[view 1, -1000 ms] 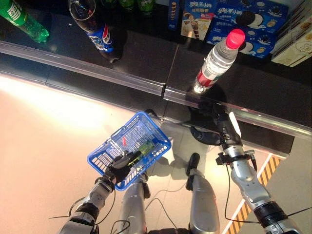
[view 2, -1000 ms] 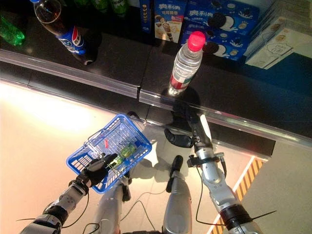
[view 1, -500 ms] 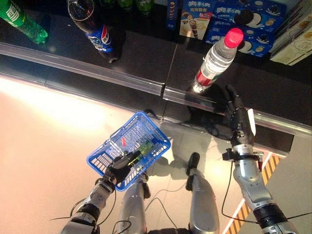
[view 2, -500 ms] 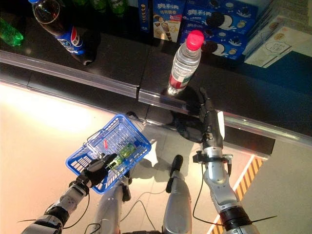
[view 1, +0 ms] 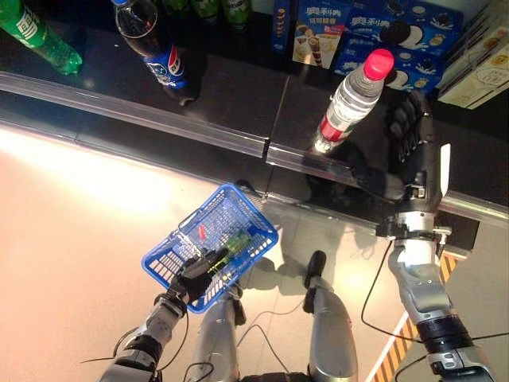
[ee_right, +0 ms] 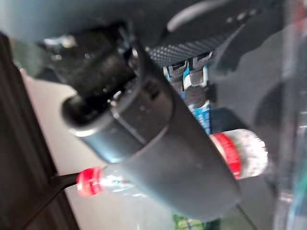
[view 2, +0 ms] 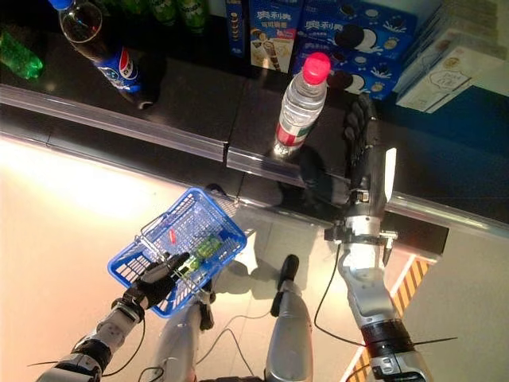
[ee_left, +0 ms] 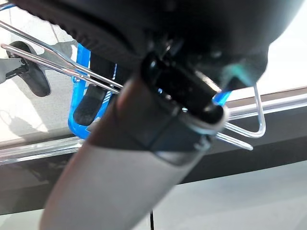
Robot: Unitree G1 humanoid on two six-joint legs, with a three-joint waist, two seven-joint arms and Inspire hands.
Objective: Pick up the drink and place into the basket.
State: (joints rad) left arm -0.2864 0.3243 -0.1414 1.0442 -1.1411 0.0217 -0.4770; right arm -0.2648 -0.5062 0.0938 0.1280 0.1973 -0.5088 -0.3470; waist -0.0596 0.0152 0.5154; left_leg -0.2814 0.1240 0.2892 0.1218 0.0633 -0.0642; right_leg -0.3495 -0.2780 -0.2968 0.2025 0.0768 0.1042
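Note:
The drink, a clear water bottle [view 1: 347,97] with a red cap and red label, stands upright on the dark shelf [view 1: 231,87]. My right hand [view 1: 410,131] is open with straight fingers over the shelf, just right of the bottle and apart from it. In the right wrist view the water bottle [ee_right: 245,151] shows past the thumb [ee_right: 163,143]. Down at the lower left hangs the blue plastic basket [view 1: 165,269], my left hand [view 1: 199,270] shut on its wire handle [ee_left: 240,129]. A green item and a small red one lie inside it.
A cola bottle [view 1: 157,46] and a green bottle [view 1: 38,33] stand further left on the shelf. Blue biscuit boxes [view 1: 382,32] and pale cartons [view 1: 477,68] line the back. A clear rail [view 1: 159,119] runs along the shelf's front edge. Yellow-black floor tape [view 1: 413,318] lies lower right.
My right hand has risen from below the shelf's front rail to above the shelf, beside the water bottle's right side. The left hand and basket have stayed put.

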